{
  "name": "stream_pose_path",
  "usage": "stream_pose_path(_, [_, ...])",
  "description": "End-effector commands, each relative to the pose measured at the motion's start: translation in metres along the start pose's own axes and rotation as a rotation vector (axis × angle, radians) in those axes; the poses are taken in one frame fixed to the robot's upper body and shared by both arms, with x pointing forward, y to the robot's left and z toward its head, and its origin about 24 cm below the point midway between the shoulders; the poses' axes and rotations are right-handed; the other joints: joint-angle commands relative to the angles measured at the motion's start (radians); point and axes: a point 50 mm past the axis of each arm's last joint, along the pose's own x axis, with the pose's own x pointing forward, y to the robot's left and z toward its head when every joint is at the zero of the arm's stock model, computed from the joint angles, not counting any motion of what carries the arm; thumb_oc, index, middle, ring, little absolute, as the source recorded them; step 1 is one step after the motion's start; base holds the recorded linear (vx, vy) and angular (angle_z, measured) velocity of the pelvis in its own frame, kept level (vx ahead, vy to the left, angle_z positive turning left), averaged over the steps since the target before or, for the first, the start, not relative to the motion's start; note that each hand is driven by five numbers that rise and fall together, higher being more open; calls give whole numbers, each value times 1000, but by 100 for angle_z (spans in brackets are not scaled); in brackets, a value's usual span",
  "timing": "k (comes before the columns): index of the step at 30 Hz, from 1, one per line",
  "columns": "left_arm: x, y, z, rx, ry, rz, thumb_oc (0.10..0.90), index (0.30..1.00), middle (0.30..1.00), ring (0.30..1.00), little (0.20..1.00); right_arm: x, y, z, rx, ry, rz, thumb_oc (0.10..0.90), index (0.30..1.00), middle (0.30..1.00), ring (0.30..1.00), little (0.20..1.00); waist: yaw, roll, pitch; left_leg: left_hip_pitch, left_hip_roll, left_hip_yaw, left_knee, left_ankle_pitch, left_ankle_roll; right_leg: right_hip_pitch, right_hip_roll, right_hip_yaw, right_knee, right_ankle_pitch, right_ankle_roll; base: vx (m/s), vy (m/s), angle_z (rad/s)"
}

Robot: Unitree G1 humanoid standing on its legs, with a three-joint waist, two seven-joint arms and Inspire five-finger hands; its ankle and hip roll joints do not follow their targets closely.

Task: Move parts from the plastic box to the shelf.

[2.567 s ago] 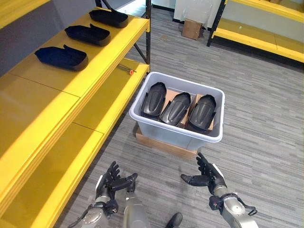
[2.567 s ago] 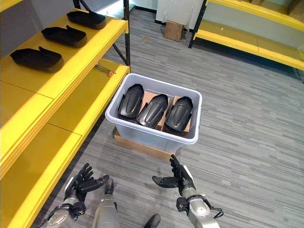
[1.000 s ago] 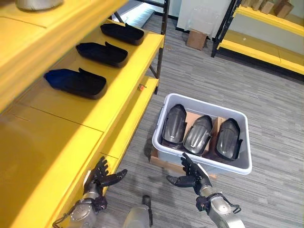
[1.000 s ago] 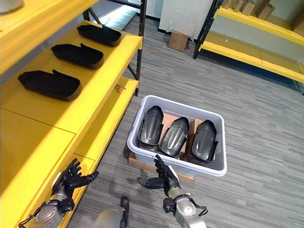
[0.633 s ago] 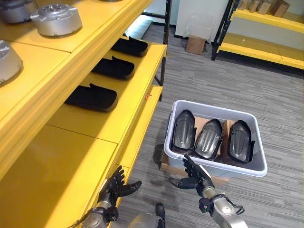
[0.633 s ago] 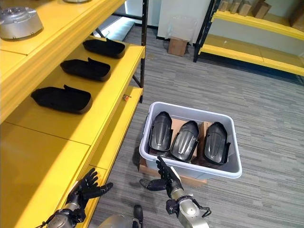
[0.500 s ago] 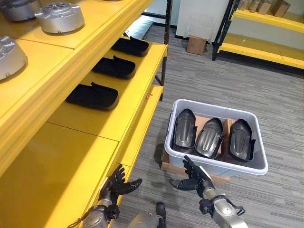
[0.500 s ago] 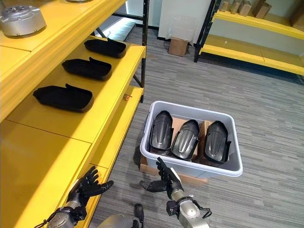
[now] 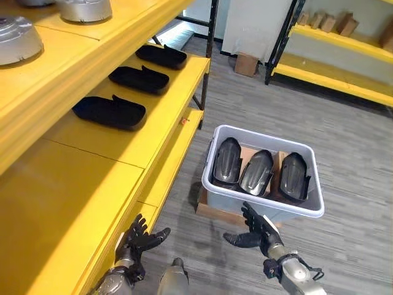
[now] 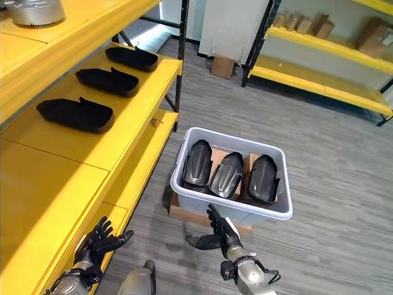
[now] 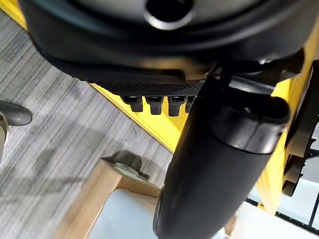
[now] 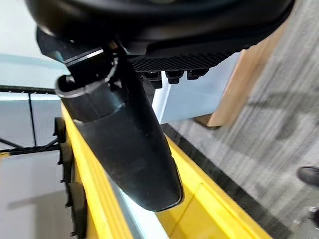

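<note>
Three dark parts [image 9: 258, 172] sit side by side in the plastic box [image 9: 262, 206], leaning on brown cardboard dividers. I see the box resting on a flat wooden board [image 9: 212, 213] on the grey carpet, just beside the yellow shelf [image 9: 92, 178].

Three black tray-like pieces [image 9: 109, 111] lie in a row on the shelf's middle level, spaced apart. Silver round parts [image 9: 18, 46] sit on the level above. A small red item [image 9: 183, 121] lies on the lower ledge near the box.

My left hand [image 9: 140, 238] hangs low by the shelf's front edge, fingers spread and straight, holding nothing. My right hand [image 9: 256, 230] is just in front of the box's near wall, fingers splayed, thumb out, also empty; I can't tell if it touches the wall.

Further back: a second yellow rack [image 10: 319, 77] carrying cardboard boxes, and one cardboard box [image 10: 223, 66] on the floor by the wall.
</note>
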Motion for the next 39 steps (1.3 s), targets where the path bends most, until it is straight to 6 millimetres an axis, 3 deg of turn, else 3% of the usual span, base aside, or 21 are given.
stream_pose_path(1, [8, -19, 37, -13, -190, -87, 900, 1000, 1000, 1000, 1000, 6, -8, 49, -25, -242, -8, 900, 1000, 1000, 1000, 1000, 27, 53, -19, 241, 158, -25, -314, 158, -112, 30, 7, -1, -1, -18, 22, 40, 51, 4])
stream_pose_path(9, [4, -14, 35, -13, -193, -66, 900, 1000, 1000, 1000, 1000, 4, -12, 57, -101, -277, -22, 900, 1000, 1000, 1000, 1000, 22, 53, -14, 263, 127, -2, -320, 135, -95, 26, -29, 24, 3, 11, 38, 13, 56, -5])
stream_pose_path(13, [1, -11, 34, 2, -196, -62, 900, 1000, 1000, 1000, 1000, -1, -20, 77, -204, -366, -58, 900, 1000, 1000, 1000, 1000, 18, 48, -2, 264, 106, 2, -319, 120, -82, 20, -58, 25, 17, 26, 50, -4, 62, -3])
stream_pose_path(22, [-3, -8, 36, 38, -209, -74, 900, 1000, 1000, 1000, 1000, -13, -36, 103, -262, -484, -141, 900, 1000, 1000, 1000, 1000, 14, 25, 27, 256, 67, -1, -305, 94, -54, 5, -106, 26, 50, 60, 73, -6, 54, -4])
stream_pose_path(29, [-5, -10, 35, 48, -203, -90, 900, 1000, 1000, 1000, 1000, -26, -38, 130, -258, -623, -155, 900, 1000, 1000, 1000, 1000, 10, 12, 44, 249, 61, -4, -296, 87, -47, -1, -116, 27, 60, 62, 75, 0, 0, 0])
stream_pose_path(39, [-5, -13, 36, 49, -212, -103, 900, 1000, 1000, 1000, 1000, -34, -44, 149, -227, -727, -184, 900, 1000, 1000, 1000, 1000, 6, 1, 51, 246, 57, -4, -298, 88, -47, -1, -117, 20, 53, 70, 78, 0, 0, 0])
